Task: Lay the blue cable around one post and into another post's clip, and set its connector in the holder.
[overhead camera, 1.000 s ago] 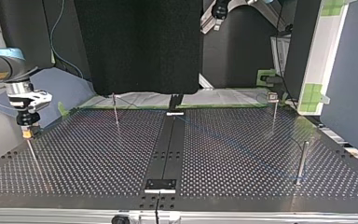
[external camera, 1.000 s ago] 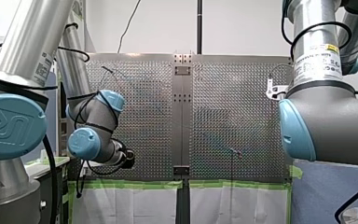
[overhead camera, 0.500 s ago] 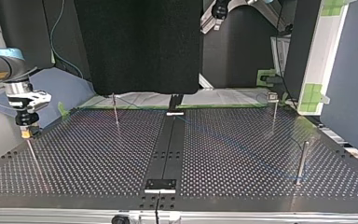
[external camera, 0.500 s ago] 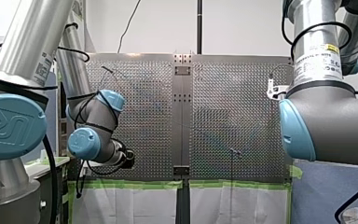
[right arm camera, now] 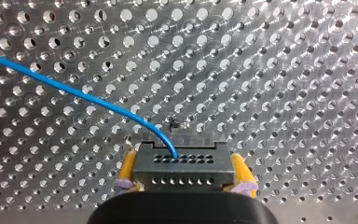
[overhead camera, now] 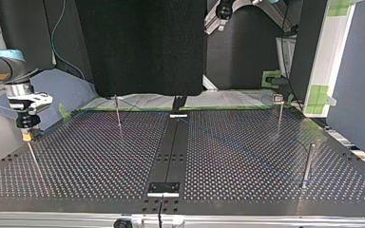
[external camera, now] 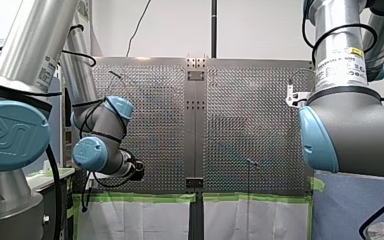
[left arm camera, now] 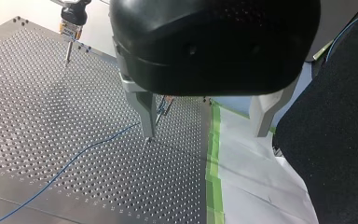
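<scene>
Our right hand [right arm camera: 185,173], with yellow pads, grips the dark grey metal connector block [right arm camera: 184,161] over a thin metal post [overhead camera: 33,159] at the top view's left, and the thin blue cable [right arm camera: 70,91] arcs out of it across the perforated metal table [right arm camera: 284,70]. Our left hand [left arm camera: 205,123] has its metal fingers spread wide and holds nothing. "UR" reads on the blue joint cap [external camera: 7,134]; the white arm label [external camera: 341,65] is too small to read.

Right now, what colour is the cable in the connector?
Blue. The cable entering the connector shows best in the right wrist view.
</scene>
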{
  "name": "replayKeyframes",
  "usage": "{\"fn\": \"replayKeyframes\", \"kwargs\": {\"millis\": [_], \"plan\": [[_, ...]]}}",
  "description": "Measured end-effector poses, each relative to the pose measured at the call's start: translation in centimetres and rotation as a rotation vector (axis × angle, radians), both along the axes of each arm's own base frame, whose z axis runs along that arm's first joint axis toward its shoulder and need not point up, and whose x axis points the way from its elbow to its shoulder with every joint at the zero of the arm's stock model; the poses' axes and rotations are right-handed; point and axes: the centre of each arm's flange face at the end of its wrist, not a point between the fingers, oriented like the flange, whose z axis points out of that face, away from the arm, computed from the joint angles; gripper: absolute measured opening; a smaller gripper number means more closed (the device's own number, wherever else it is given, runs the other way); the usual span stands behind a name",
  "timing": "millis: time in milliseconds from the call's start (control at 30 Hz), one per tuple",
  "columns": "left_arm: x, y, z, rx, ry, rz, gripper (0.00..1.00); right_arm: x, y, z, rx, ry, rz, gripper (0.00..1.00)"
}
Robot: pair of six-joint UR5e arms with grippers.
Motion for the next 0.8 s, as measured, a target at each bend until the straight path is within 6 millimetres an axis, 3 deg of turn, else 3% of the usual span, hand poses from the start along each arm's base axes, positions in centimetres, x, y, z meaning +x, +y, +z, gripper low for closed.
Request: {"fn": "replayKeyframes", "kwargs": {"millis": [800], "plan": [[0.33, -0.32, 0.11, -0.006, -0.003, -0.003, 1.0, -0.01, -0.34, 0.24, 0.006, -0.008, 0.001, 0.0]]}}
